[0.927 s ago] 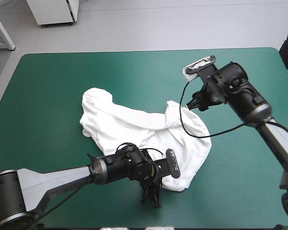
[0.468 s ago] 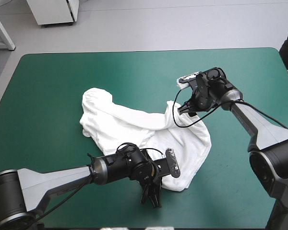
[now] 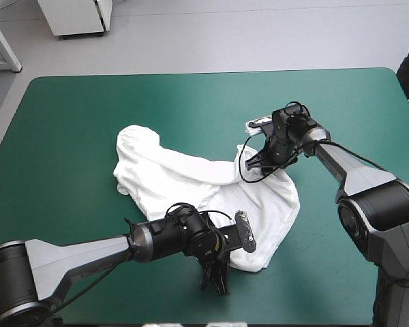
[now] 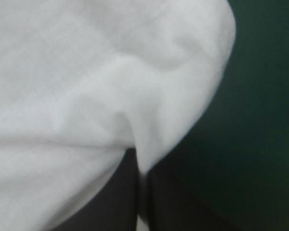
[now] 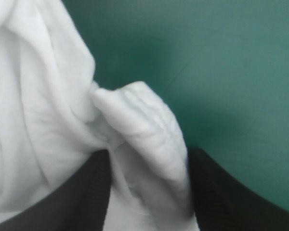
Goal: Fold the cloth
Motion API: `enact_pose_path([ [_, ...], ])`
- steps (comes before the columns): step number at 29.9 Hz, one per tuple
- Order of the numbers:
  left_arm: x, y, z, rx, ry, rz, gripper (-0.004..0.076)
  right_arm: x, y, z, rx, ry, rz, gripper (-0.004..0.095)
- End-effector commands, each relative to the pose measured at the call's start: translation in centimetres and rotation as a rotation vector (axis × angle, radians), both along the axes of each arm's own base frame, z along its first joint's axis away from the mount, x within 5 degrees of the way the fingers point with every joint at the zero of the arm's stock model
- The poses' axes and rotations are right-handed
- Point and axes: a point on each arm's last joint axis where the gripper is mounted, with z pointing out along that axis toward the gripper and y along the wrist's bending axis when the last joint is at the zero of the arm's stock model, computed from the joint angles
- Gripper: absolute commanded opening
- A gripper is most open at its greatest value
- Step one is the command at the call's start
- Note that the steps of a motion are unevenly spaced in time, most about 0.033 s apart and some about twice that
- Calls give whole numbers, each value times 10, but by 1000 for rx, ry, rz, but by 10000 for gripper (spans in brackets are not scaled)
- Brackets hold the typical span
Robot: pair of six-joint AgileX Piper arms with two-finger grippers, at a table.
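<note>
Around the T-shirt (image 3: 184,174) on every side spreads the teal-green tabletop (image 3: 68,122), so the white cloth lies well clear of all its edges. The T-shirt is a rumpled sheet, half spread. Its long axis runs on a slant from its far-left end, a rounded bunch, down to its near-right end, a broader flap.

Both arms work at that near-right half; the far-left end has nothing near it.

At the T-shirt's far-right corner sits the right claw (image 3: 259,162). Its black fingers are spread apart, and a thick raised fold (image 5: 144,125) of the cloth stands between them, touching or almost touching the fingers on both sides. The cloth lies straight ahead of this claw and to one side; bare cover is on the other.

At the T-shirt's near edge sits the left claw (image 3: 216,278). Its fingers are pressed almost together, with a thin sliver of white pinched between them.

I judge that the next move turns on the right claw: it is the nearer one to the far-right corner and already straddles the fold, so it needs only to pinch. With both right-hand corners held, the cloth could then be drawn out along its slanting axis.
</note>
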Motion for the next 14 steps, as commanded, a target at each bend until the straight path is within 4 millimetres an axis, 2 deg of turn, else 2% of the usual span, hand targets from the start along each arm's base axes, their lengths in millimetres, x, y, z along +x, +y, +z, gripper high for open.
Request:
enact_pose_path([
  [1, -8, 9, -22, 133, 90, 31, -10, 1, -1, 4, 11, -1, 15, 223],
  [4, -5, 11, -22, 154, 59, 53, -10, 3, 0, 0, 15, 6, 19, -22],
  [9, -2, 16, -15, 181, 23, 92, -10, 4, -3, 4, 8, 1, 8, -13],
  [12, -3, 24, -1, 190, -9, 124, -10, 4, -8, 20, 21, -7, -16, -13],
  [14, -4, 31, 15, 176, -45, 150, -10, 3, -13, 40, 38, -55, -34, -13],
])
